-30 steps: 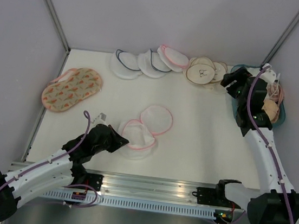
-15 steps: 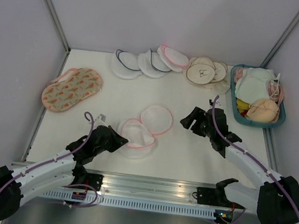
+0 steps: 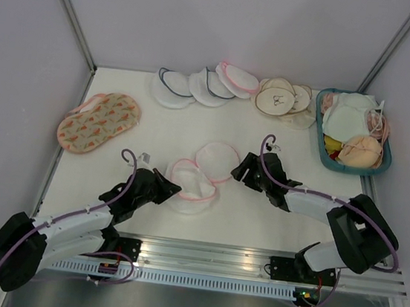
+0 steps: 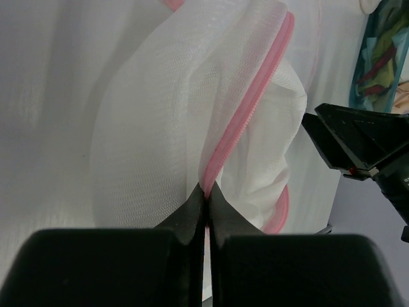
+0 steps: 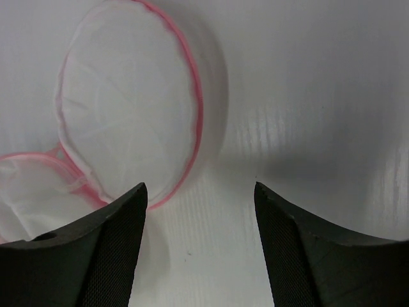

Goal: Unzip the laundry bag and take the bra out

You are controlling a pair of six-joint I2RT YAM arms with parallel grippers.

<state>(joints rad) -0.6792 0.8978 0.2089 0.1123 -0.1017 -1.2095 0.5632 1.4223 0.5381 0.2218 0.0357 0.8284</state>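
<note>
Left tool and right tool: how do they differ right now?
The left tool is shut on the laundry bag at its pink zipper trim; the right tool is open, holding nothing. The left tool sits at the bag's near-left edge; the right tool is beside its right-hand half. Both face the same bag.

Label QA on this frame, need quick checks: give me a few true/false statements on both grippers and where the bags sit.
1. The left gripper is shut on the pink trim of the laundry bag. True.
2. The right gripper is clamped on the bag. False: its fingers are apart, holding nothing.
3. The laundry bag lies in the teal basket. False: it lies on the table.
4. The orange floral bag lies apart from the laundry bag. True.
</note>
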